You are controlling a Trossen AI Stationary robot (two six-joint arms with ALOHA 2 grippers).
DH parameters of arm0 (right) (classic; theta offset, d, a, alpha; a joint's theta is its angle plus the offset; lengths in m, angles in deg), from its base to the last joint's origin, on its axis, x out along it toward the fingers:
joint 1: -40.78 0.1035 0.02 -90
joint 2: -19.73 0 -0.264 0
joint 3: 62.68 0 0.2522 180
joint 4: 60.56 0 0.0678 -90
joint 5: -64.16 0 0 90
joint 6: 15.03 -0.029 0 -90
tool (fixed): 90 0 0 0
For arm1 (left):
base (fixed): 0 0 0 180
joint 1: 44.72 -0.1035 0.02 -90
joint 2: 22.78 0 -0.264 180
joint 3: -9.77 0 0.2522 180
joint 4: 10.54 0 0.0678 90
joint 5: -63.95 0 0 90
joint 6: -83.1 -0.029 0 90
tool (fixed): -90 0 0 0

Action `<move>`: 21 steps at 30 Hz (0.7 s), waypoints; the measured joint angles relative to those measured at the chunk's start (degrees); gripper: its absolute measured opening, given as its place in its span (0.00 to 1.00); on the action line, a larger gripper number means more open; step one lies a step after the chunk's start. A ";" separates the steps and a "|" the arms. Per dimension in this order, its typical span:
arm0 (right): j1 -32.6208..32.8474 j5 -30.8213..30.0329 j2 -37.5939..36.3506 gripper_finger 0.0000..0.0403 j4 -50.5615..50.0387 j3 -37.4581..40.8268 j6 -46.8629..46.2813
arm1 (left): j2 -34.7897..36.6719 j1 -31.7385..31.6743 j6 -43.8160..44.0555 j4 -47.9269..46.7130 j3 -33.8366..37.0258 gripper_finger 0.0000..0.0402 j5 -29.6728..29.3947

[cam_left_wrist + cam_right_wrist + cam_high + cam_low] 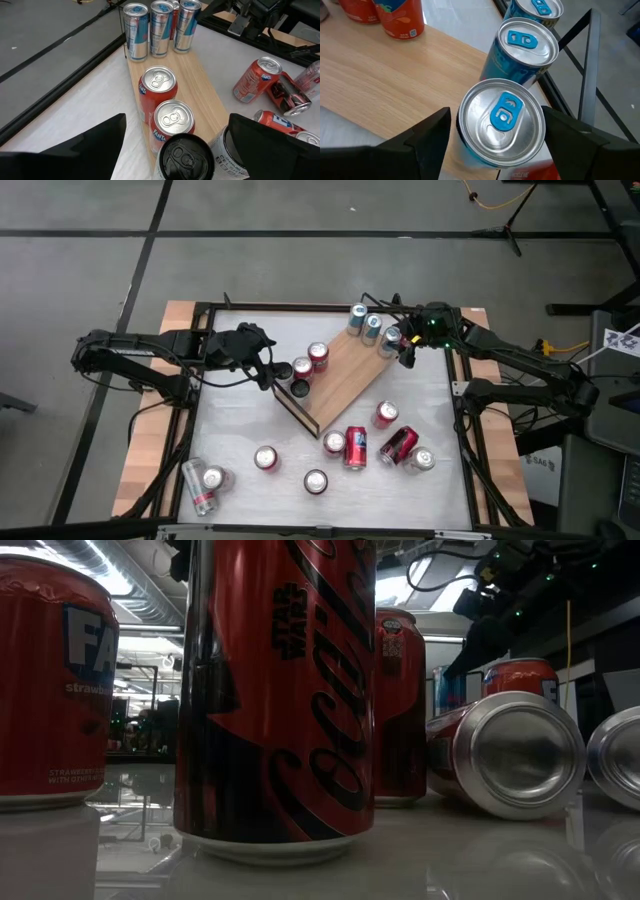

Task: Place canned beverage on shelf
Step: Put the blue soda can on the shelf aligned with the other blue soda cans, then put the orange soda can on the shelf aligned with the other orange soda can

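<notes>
Right tool (495, 145) sits over the far end of the shelf (345, 375), fingers spread on either side of a slim blue-and-silver can (501, 122) standing upright on the wood; small gaps show at both fingers, so not clamped. Two more slim cans just beyond that tool, along the shelf's wire rail, the nearer one (527, 52) touching or almost touching the first. Left tool (172, 150) wide, holding nothing, hovering at the opposite end of the shelf with a black-topped can (184, 156) between its fingers and two orange cans (159, 90) lined up ahead of it. Loose red cans (355, 448) upright and on their sides on the white surface (240, 420), well apart from both tools except for one right by the right tool.
</notes>
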 joint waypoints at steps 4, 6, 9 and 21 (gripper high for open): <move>0.00 0.05 0.00 0.77 0.00 0.00 0.01 | 0.00 0.01 -0.02 -0.02 0.00 0.86 0.00; 0.00 0.07 0.00 0.79 0.02 0.00 0.00 | 0.00 0.00 -0.02 0.00 0.00 0.86 0.00; -0.02 0.05 0.00 0.80 0.06 0.00 0.00 | 0.00 0.00 -0.02 -0.02 0.00 0.86 0.00; -0.11 -0.63 0.02 0.80 1.01 -2.24 -0.08 | 0.00 0.01 -0.02 -0.03 0.00 0.86 0.02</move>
